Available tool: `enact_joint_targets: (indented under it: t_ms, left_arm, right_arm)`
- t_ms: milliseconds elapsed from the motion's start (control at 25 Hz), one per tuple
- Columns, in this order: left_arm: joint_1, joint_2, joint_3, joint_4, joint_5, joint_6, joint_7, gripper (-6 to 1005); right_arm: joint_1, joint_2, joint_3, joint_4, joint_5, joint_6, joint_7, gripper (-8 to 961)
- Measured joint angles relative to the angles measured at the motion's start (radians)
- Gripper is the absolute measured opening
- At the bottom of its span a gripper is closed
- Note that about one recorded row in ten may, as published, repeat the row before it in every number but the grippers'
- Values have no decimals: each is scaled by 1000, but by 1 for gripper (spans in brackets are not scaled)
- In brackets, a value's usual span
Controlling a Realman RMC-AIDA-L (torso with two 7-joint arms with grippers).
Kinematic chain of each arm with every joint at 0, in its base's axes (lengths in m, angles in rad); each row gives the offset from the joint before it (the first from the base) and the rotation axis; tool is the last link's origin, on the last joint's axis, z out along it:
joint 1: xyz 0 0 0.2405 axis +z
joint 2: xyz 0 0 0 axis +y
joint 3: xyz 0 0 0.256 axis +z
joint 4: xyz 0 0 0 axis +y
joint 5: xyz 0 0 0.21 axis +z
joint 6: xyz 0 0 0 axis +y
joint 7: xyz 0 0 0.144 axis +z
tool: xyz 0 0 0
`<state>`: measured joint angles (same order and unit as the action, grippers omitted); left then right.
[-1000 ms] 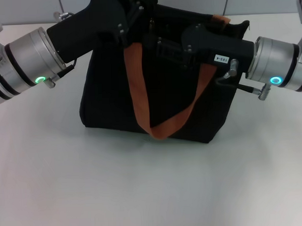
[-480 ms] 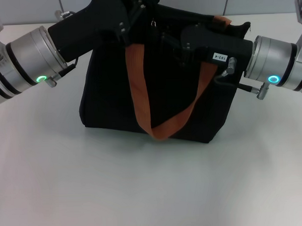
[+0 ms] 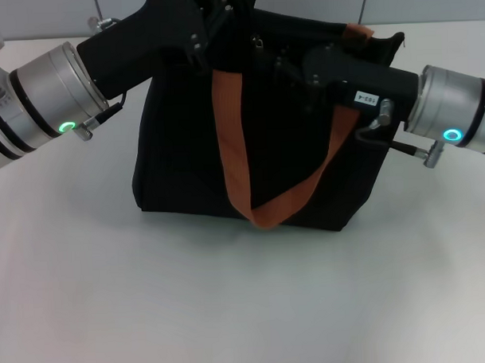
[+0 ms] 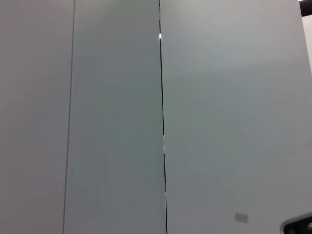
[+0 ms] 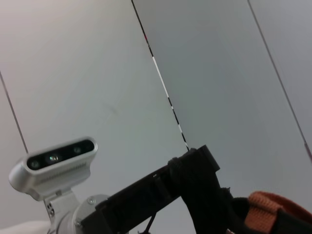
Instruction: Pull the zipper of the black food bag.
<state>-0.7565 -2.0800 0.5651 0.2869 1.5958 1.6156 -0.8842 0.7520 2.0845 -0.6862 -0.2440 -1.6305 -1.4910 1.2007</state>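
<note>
The black food bag [image 3: 182, 152] stands on the white table in the head view, one orange-brown strap [image 3: 235, 150] hanging down its front. The zipper [image 3: 257, 42] shows as a small silver glint on the bag's top edge. My right gripper [image 3: 272, 56] reaches in from the right along the top and is shut on that pull tab. My left gripper [image 3: 215, 17] comes from the left and sits at the bag's top left corner, by the strap's upper end. The right wrist view shows the left arm's black gripper [image 5: 192, 183] and a bit of strap [image 5: 268, 209].
The white table [image 3: 231, 309] spreads in front of and beside the bag. Grey wall panels stand behind it, and they fill the left wrist view [image 4: 161, 122]. The left arm's wrist camera [image 5: 53, 161] shows in the right wrist view.
My right gripper has drawn back to the right along the bag's top, and the silver pull tab has shifted right with it. The hanging strap swung slightly right. The left arm stayed put.
</note>
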Motion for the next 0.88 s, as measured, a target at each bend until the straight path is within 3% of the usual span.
enact_joint_targets:
  t_ms: [320,880]
  left_arm:
    - [9,0,2,0,-11,1,2,15]
    - [12,0,3,-2,-11,2,2,16]
  right_arm:
    - [-47,-2,6,-70,17,-51,84,-2]
    - [-52,-5,3,-112,22,-51,178,-1]
